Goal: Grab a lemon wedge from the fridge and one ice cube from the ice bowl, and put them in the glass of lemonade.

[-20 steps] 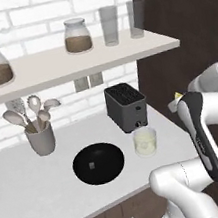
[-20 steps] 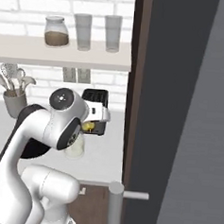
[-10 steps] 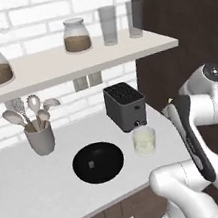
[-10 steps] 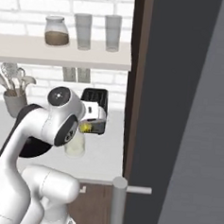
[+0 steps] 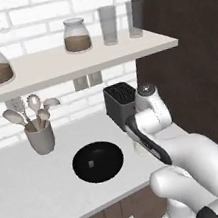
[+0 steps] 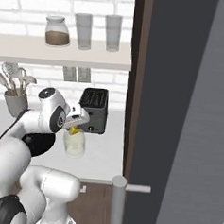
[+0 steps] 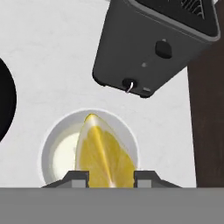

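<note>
One lemon wedge (image 7: pixel 104 159) is pinched in the claw (image 7: pixel 107 178), directly above the one glass of lemonade (image 7: pixel 57 151) on the counter (image 5: pixel 34 190). One ice cube (image 5: pixel 91 163) lies in the single ice bowl (image 5: pixel 98 161). Two jars (image 5: pixel 76 35) and two tall glasses (image 5: pixel 109 24) stand on the shelf (image 5: pixel 47 66), one toaster (image 7: pixel 153 48) beside the fridge (image 6: pixel 189 114).
</note>
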